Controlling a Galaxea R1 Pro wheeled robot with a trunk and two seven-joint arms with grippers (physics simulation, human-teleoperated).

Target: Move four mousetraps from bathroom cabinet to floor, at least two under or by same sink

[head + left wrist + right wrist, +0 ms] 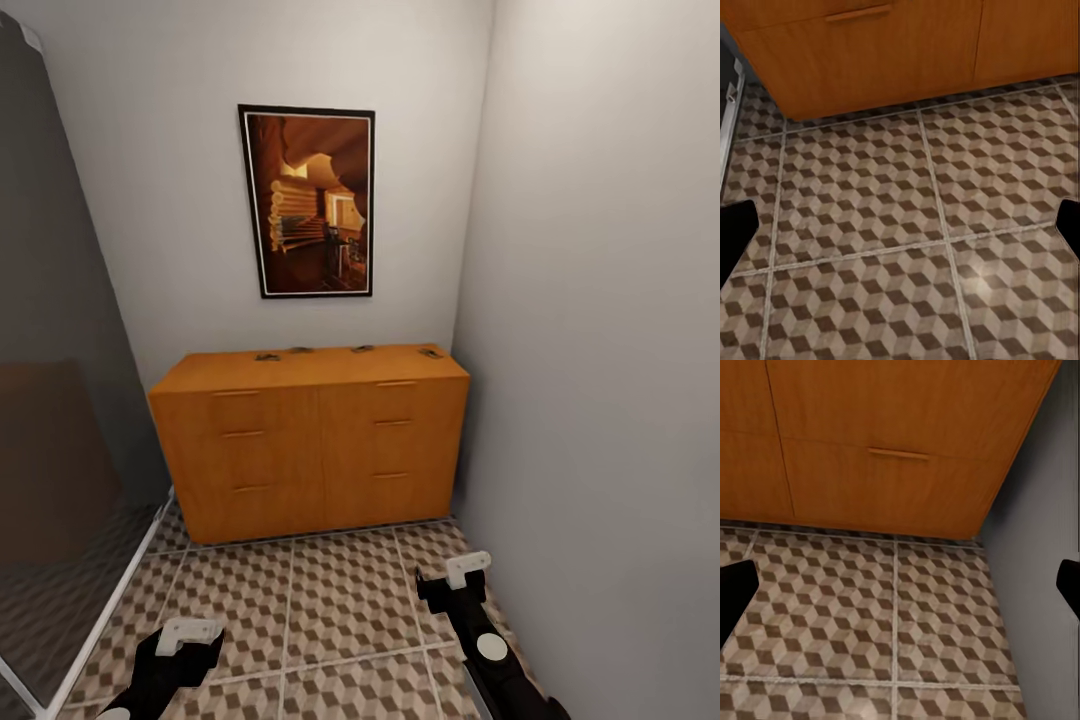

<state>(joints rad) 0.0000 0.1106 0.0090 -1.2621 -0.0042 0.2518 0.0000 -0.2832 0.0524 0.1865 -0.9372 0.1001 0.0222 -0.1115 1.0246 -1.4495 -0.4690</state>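
A framed picture [307, 202] hangs on the pale back wall [170, 200] — black frame, thin white mat, and an image in warm orange and brown tones showing what looks like stacked curved shapes inside a dim interior. A second plain grey wall [600, 330] runs along one side and meets the back wall in a corner. Opposite it stands a dark, glassy panel [55, 400] with a white lower edge — its surface carries a faint brownish reflection.
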